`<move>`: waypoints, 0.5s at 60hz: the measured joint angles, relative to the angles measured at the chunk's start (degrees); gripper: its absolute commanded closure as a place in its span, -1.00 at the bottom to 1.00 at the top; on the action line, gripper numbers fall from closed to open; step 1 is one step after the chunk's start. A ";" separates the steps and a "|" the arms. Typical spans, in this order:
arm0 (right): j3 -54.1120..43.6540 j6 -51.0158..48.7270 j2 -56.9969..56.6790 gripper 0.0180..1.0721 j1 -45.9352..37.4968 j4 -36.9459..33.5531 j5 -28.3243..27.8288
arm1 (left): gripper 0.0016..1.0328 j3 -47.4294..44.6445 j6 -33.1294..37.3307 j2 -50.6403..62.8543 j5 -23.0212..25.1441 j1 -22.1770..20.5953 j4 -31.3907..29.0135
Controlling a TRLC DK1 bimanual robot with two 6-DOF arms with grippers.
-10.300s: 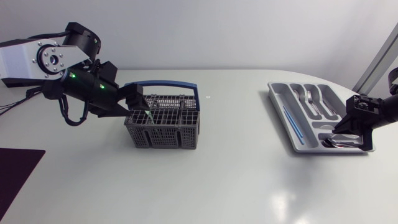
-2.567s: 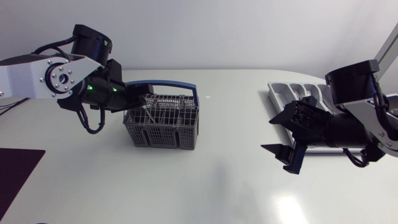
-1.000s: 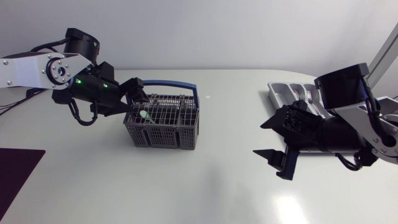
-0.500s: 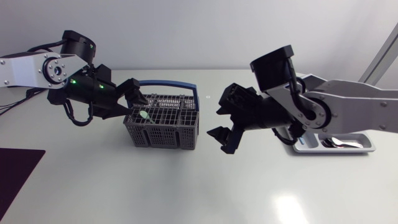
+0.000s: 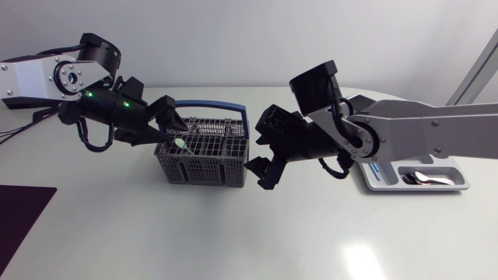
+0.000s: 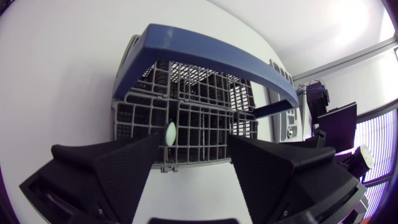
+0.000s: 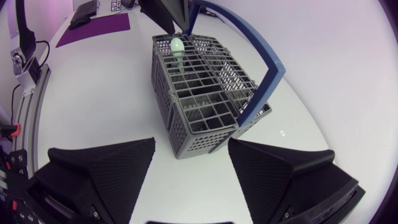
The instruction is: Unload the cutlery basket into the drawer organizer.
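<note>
On the table (image 5: 156, 233), left of its middle, stands the cutlery basket (image 5: 204, 152), a grey grid box under an arched blue handle (image 5: 210, 106). A pale green utensil tip (image 5: 180, 144) sticks up from a front cell a little in from the end nearest the left arm. The other cells look largely empty from the right wrist view, though their depths cannot be read for certain. The left gripper (image 5: 173, 123) hangs just above that end with its fingers spread wide and nothing in them; in its own view the green tip sits just ahead of one finger, untouched. The right gripper (image 5: 257, 152) is at the opposite end of the basket, also spread wide and empty, with one finger close to the end wall. The main risk appears to be crowding. With both arms at one light basket, a finger catching the wall or the handle could shove or tip it, and the two arms could foul each other over the grid. A utensil drawn up at an angle might also snag in its cell and lift the basket with it. Well apart to the right lies the drawer organizer (image 5: 465, 180), partly hidden behind the right arm. Its nearest compartment holds spoons (image 5: 424, 177), and a slim blue item (image 5: 375, 168) lies in a long slot.
</note>
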 measured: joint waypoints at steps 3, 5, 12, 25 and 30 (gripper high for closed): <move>0.00 0.00 0.00 -0.61 0.00 0.00 0.00 | -0.12 0.26 0.50 0.39 0.00 0.24 0.00; 0.00 0.00 0.00 -0.61 0.04 0.00 0.00 | -0.12 0.46 0.85 0.68 0.00 0.46 0.00; 0.00 0.00 0.00 -0.61 0.04 0.00 0.00 | -0.12 0.87 2.12 1.25 -0.96 0.66 -0.20; 0.00 0.00 0.00 -0.61 0.44 0.24 0.00 | 0.16 1.29 3.37 2.25 -1.11 0.66 -0.96; 0.00 0.00 0.00 -0.61 0.48 0.42 0.00 | 0.19 1.29 3.43 2.27 -1.14 0.66 -1.03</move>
